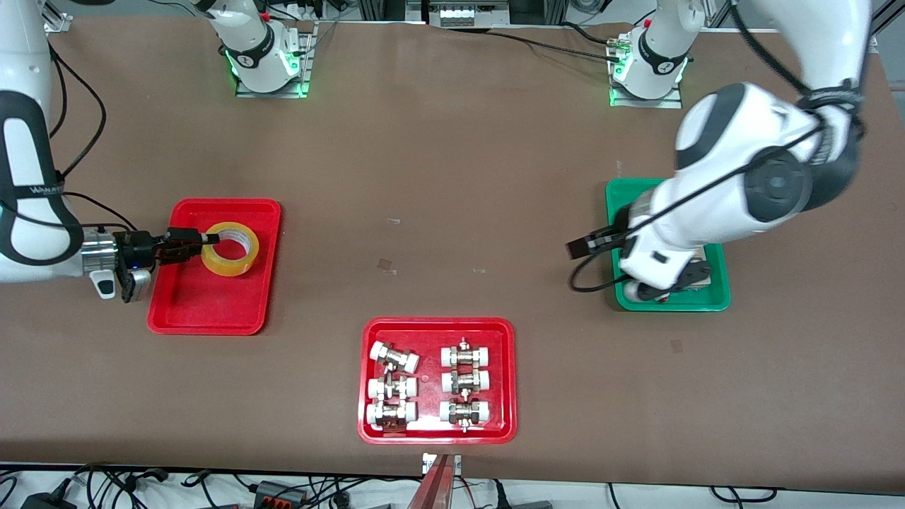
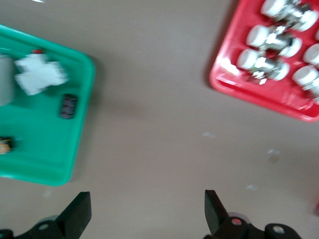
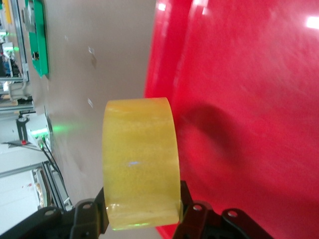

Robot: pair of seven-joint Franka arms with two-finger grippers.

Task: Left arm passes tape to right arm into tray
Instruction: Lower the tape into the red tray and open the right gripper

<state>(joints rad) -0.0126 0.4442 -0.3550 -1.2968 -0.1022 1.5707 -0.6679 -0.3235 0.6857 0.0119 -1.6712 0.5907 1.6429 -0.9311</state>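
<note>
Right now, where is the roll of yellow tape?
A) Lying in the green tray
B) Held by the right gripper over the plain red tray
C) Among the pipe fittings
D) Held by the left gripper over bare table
B: the right gripper is shut on the tape over the plain red tray; the left gripper is open and holds nothing.

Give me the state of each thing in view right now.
Tape: held over the plain red tray, gripped at its wall.
Plain red tray: nothing lying in it.
Right claw: shut on the tape.
Left claw: open, holding nothing, beside the green tray.
</note>
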